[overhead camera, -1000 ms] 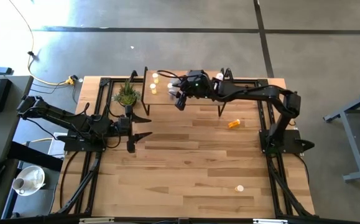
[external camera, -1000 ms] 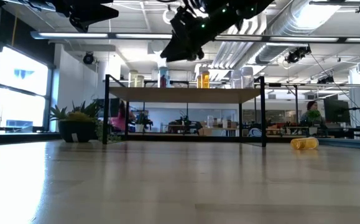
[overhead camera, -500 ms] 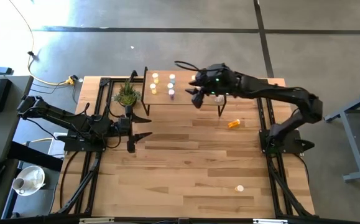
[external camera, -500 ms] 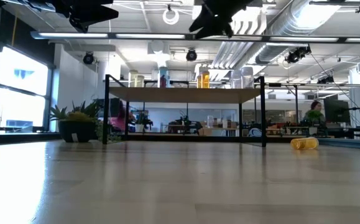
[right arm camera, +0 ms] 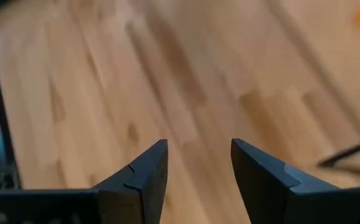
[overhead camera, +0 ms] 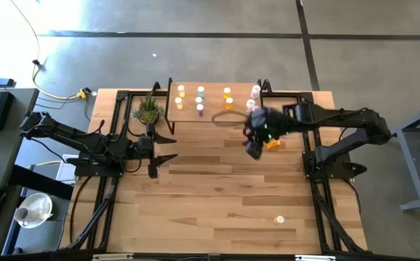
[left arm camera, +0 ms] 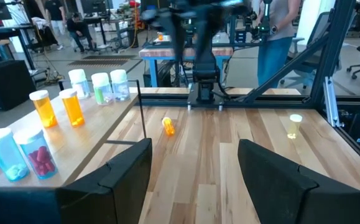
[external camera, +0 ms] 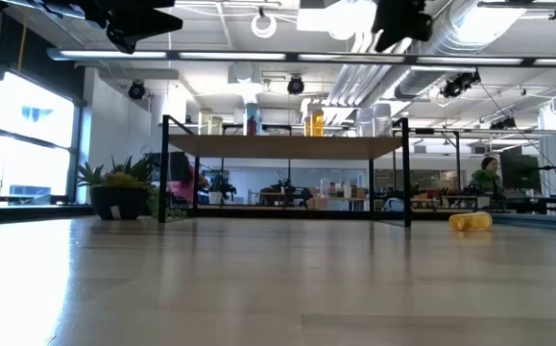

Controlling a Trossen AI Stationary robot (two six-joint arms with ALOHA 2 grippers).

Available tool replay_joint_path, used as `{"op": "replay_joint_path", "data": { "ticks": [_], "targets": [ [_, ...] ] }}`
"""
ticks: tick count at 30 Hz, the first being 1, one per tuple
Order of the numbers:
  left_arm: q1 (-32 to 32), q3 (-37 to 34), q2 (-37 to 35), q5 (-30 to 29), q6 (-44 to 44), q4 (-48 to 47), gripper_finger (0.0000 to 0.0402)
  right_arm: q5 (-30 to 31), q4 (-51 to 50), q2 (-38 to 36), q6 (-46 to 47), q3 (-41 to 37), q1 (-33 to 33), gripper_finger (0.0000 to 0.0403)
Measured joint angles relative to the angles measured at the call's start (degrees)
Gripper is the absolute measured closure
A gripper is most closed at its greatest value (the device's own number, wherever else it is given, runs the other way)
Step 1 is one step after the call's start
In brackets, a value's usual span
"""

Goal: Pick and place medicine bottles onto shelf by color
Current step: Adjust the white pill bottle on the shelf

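While right gripper (overhead camera: 254, 150) hovers empty, orange bottle (overhead camera: 273, 144) lies just beside.

Pale smooth wood-plank table (overhead camera: 217, 188), light-wood shelf (overhead camera: 213, 109) on black metal legs, translucent plastic medicine bottles (left arm camera: 55, 109)

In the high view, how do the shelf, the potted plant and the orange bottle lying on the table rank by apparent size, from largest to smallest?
1. The shelf, largest by far.
2. The potted plant.
3. The orange bottle, smallest, partly covered by the right arm.
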Motion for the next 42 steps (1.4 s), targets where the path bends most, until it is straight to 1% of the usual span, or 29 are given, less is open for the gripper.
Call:
{"op": "replay_joint_path", "data": {
  "ticks": [2,6,12,16,19,27,32,34,37,40,42],
  "targets": [
    [0.0,0.0,0.0,0.0,0.0,0.0,0.0172,0.2,-2.4,0.0,2.3,0.0,3.5,0.0236],
    [0.0,0.0,0.0,0.0,-0.2,-0.1,0.0172,1.9,-4.3,0.0,6.5,0.0,10.4,0.0236],
    [0.0,0.0,0.0,0.0,-1.6,-1.2,0.0172,7.4,-9.1,0.1,14.0,0.0,20.8,0.0236],
    [0.0,0.0,0.0,0.0,-1.7,-1.3,0.0172,12.7,-12.6,0.2,21.1,0.0,27.8,0.0236],
    [0.0,0.0,0.0,0.0,-1.7,-1.3,0.0172,15.4,-15.0,0.2,26.2,0.0,32.5,0.0236],
    [0.0,0.0,0.0,0.0,-2.8,-1.3,0.0172,18.9,-16.1,0.8,38.6,0.0,42.8,0.0236],
    [0.0,0.0,0.0,0.0,-2.8,-1.3,0.0172,19.7,-16.3,3.5,44.4,0.0,48.3,0.0236],
    [0.0,0.0,0.0,0.0,-3.0,-1.3,0.0172,23.2,-16.6,4.9,44.3,0.0,50.0,0.0236],
    [0.0,0.0,0.0,0.0,-3.0,-0.5,0.0172,31.2,-16.5,6.5,42.3,0.0,50.7,0.0236],
    [0.0,0.0,0.0,0.0,-3.0,-0.3,0.0172,38.7,-16.5,7.0,39.2,0.0,49.5,0.0236],
    [0.0,0.0,0.0,0.0,-3.3,-0.3,0.0172,41.6,-16.5,6.9,36.9,0.0,47.8,0.0236]
  ]
}}
